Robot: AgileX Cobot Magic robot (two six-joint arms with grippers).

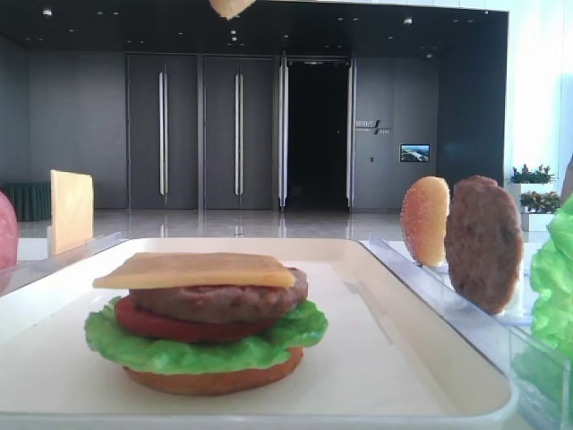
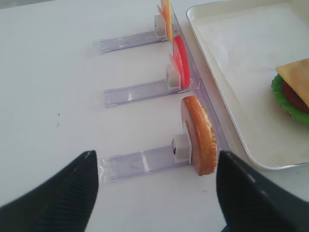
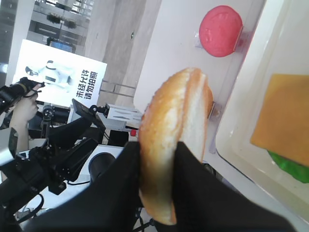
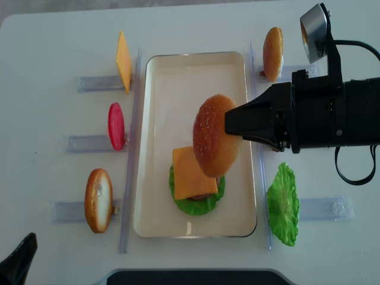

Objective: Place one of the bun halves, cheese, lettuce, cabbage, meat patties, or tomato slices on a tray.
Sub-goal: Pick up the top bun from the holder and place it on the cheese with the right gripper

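Note:
My right gripper (image 4: pixel 233 127) is shut on a domed sesame bun top (image 4: pixel 215 144), held on edge in the air above the cream tray (image 4: pixel 196 57). The wrist view shows the black fingers (image 3: pixel 193 193) pinching the bun top (image 3: pixel 174 140) from both sides. Below it on the tray sits a stack: cheese (image 1: pixel 197 270) on a meat patty (image 1: pixel 219 303), a tomato slice (image 1: pixel 170 324), lettuce (image 1: pixel 197 349) and a bottom bun (image 1: pixel 215 381). The bun top overlaps the stack's upper right edge from above. My left gripper (image 2: pixel 157 193) hangs open and empty over the table at the near left.
Clear racks flank the tray. On the left stand a cheese slice (image 4: pixel 123 61), a tomato slice (image 4: pixel 116 126) and a bun half (image 4: pixel 98 200). The right ones carry another bun half (image 4: pixel 272 45), a patty (image 1: pixel 483 242) and a lettuce leaf (image 4: pixel 283 203).

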